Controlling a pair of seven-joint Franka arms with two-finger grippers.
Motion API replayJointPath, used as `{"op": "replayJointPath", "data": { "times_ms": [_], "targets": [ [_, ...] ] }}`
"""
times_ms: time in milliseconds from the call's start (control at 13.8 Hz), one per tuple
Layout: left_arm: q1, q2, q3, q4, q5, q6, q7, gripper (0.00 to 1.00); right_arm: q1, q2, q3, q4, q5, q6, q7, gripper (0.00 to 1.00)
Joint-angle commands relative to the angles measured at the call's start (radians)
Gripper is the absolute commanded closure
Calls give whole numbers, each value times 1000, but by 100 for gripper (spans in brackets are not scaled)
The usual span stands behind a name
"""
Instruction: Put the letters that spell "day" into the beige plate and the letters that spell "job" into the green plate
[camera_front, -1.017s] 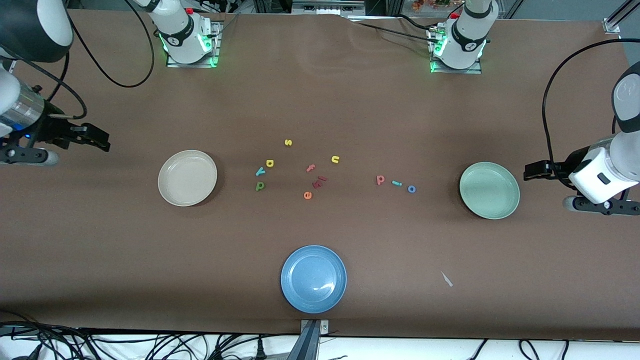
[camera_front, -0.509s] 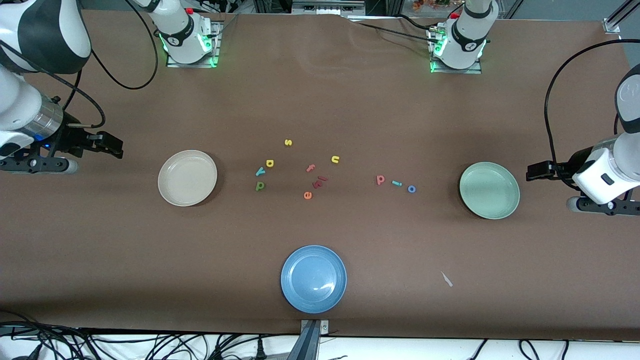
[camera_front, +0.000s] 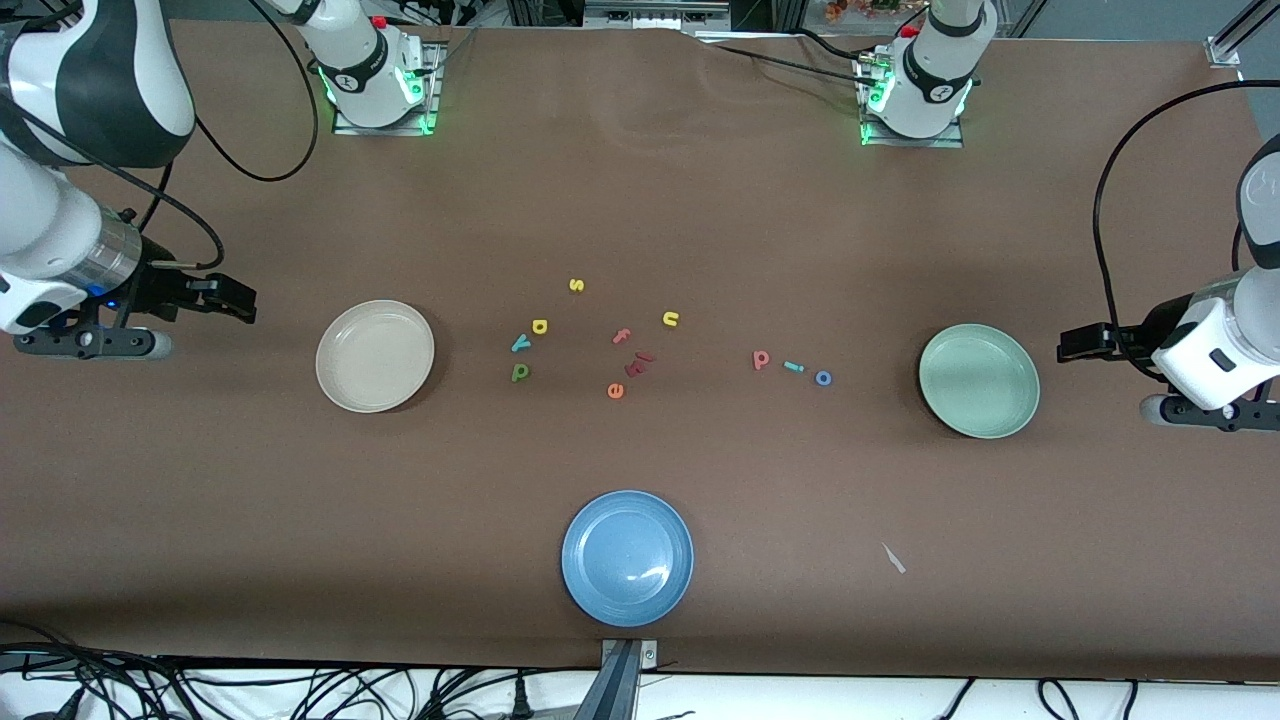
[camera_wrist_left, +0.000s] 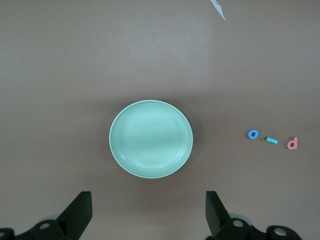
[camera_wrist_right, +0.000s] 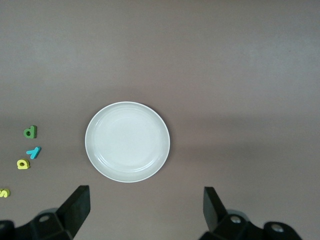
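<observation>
The empty beige plate (camera_front: 375, 355) (camera_wrist_right: 127, 142) lies toward the right arm's end, with the green "d" (camera_front: 520, 372) (camera_wrist_right: 31, 132), cyan "y" (camera_front: 520, 343) (camera_wrist_right: 33, 152) and yellow "a" (camera_front: 540, 326) (camera_wrist_right: 23, 163) on the table beside it. Toward the left arm's end lies the empty green plate (camera_front: 979, 380) (camera_wrist_left: 151, 139). The pinkish "p" (camera_front: 761, 360) (camera_wrist_left: 292, 143), teal "j" (camera_front: 793, 367) (camera_wrist_left: 271, 139) and blue "o" (camera_front: 823, 378) (camera_wrist_left: 253, 134) lie in a row beside it. My right gripper (camera_front: 235, 300) (camera_wrist_right: 145, 212) hangs open over bare table beside the beige plate. My left gripper (camera_front: 1075, 343) (camera_wrist_left: 148, 215) hangs open beside the green plate.
Mid-table lie a yellow "s" (camera_front: 576, 285), yellow "u" (camera_front: 670, 319), pink "f" (camera_front: 621, 336), orange "e" (camera_front: 615, 390) and dark red pieces (camera_front: 640, 363). A blue plate (camera_front: 627, 557) sits near the front edge, with a white scrap (camera_front: 893, 558) toward the left arm's end.
My right gripper has moved in toward the beige plate. My left gripper has drifted slightly away from the green plate. The letters and plates have not moved.
</observation>
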Motion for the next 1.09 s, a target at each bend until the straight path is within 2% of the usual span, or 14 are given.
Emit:
{"op": "replayJointPath", "data": {
  "times_ms": [0, 1017],
  "targets": [
    [5, -6, 0, -6, -29, 4, 9, 0, 5, 1, 1, 2, 2, -16, 10, 0],
    [4, 27, 0, -6, -26, 4, 12, 0, 16, -19, 2, -10, 19, -22, 18, 0]
  ]
}}
